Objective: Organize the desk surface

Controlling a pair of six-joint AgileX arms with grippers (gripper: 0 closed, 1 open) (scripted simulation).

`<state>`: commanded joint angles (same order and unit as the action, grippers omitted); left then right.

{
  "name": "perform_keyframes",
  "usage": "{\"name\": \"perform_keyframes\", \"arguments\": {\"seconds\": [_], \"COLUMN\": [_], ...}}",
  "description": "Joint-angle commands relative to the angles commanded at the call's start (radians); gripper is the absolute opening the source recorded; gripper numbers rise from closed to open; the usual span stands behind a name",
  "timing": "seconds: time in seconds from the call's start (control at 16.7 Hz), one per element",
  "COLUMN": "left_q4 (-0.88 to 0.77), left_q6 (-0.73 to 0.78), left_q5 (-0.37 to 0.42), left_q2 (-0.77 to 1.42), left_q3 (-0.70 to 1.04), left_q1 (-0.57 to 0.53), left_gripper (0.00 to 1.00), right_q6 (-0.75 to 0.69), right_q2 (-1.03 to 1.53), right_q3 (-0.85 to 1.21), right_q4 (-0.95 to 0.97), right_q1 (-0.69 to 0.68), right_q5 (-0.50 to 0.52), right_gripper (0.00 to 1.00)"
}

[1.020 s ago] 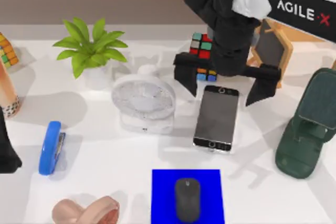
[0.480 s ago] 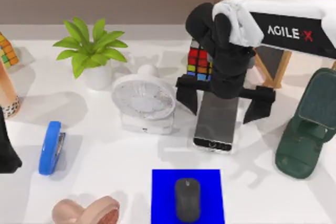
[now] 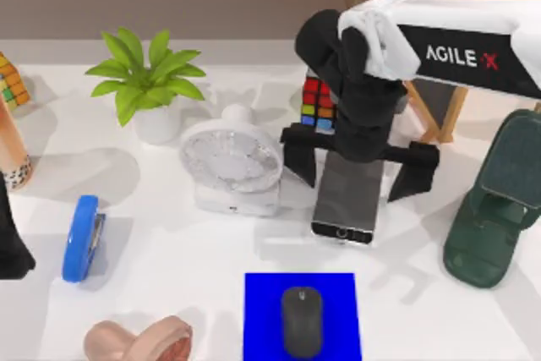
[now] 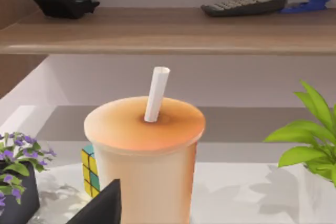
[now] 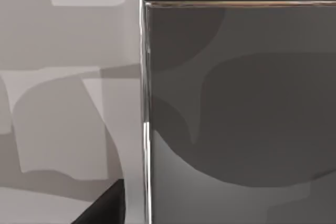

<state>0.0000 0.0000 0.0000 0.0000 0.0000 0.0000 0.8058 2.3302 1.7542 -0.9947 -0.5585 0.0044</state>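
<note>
white desk surface point(image 3: 169, 234), right hand point(image 3: 361, 166) spread wide over phone point(image 3: 342, 205), wooden shelf point(image 4: 168, 30) behind

desk surface point(image 3: 186, 243): plain white, with soft grey shadows
mat point(image 3: 262, 319): bright blue
mouse point(image 3: 302, 320): dark grey
phone point(image 3: 345, 200): dark grey glossy screen, silvery rim
fan point(image 3: 231, 162): white
plant point(image 3: 144, 69): bright green leaves, white pot
stapler point(image 3: 82, 238): blue with a grey underside
puzzle cube point(image 3: 319, 106): red, green, blue, orange squares in a black grid
phone stand point(image 3: 494, 205): dark green
right gripper point(image 3: 359, 171): black fingers, on a white arm with a black band lettered in white
cup point(image 4: 144, 156): orange fading to cream, white straw
flowers point(image 4: 18, 153): purple
</note>
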Motion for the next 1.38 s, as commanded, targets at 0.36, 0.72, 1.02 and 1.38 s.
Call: {"name": "perform_keyframes", "arguments": {"seconds": [0.36,0.72,1.02,1.38], "left_q4": [0.0,0.0,0.0,0.0], "left_q6": [0.0,0.0,0.0,0.0], "left_q5": [0.0,0.0,0.0,0.0], "left_q2": [0.0,0.0,0.0,0.0], "left_q3": [0.0,0.0,0.0,0.0], "left_q1": [0.0,0.0,0.0,0.0], "left_gripper": [1.0,1.0,1.0,1.0], "right_q6": [0.0,0.0,0.0,-0.04], "right_q2": [0.0,0.0,0.0,-0.042], "right_q3": [0.0,0.0,0.0,0.0], "right_q4": [0.0,0.0,0.0,-0.04], "right_q1": [0.0,0.0,0.0,0.022], "right_q5": [0.0,0.0,0.0,-0.001], "right_gripper": [0.32,0.0,0.0,0.0]}}
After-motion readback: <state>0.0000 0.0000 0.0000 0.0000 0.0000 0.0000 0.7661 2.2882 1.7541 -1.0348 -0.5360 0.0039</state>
